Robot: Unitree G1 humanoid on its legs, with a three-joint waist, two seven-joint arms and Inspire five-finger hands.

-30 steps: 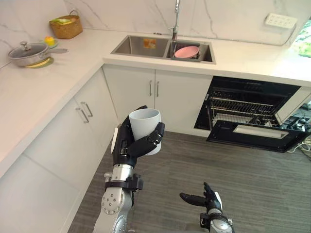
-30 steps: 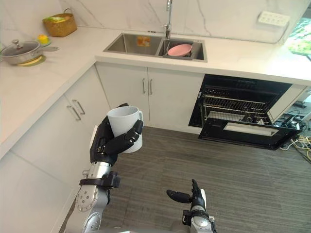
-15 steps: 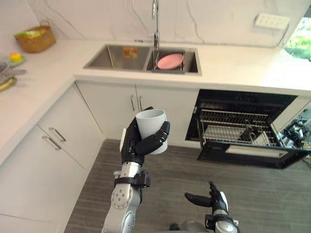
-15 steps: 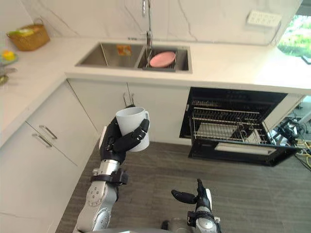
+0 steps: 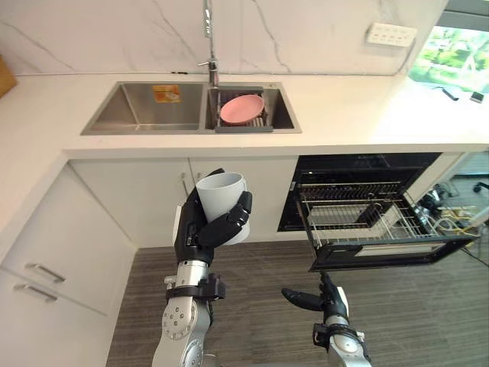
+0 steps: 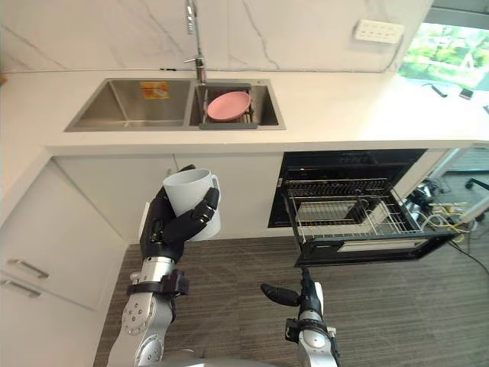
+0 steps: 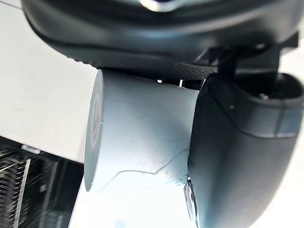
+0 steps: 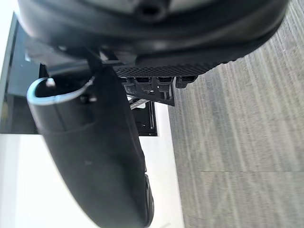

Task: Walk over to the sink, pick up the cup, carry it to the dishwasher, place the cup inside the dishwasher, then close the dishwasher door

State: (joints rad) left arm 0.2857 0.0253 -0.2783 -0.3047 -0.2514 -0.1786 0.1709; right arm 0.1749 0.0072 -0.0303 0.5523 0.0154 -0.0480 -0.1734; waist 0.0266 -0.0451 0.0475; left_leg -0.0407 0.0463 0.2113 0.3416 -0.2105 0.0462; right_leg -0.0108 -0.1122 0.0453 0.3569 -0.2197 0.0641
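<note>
My left hand (image 5: pixel 200 232) is curled round a pale grey cup (image 5: pixel 222 200), holding it upright in front of the white cabinets below the sink (image 5: pixel 137 107). The left wrist view shows the cup (image 7: pixel 137 137) lying against the palm with the thumb (image 7: pixel 242 152) wrapped over it. To the right stands the dishwasher (image 5: pixel 367 191), its door (image 5: pixel 393 251) folded down and its wire rack (image 5: pixel 359 222) pulled out, with no dishes in it. My right hand (image 5: pixel 325 298) hangs low over the floor, fingers relaxed and holding nothing.
A pink plate (image 5: pixel 241 108) lies in the sink's right basin under the tap (image 5: pixel 208 34). White cabinets (image 5: pixel 61 252) run along the left. Grey wood floor (image 5: pixel 412 313) stretches in front of the dishwasher. Cables (image 5: pixel 451 222) lie beside the door at the far right.
The camera has swung to the right, so the sink and dishwasher sit more squarely ahead and the basket and pot have left the picture. The cup stays held in my left hand.
</note>
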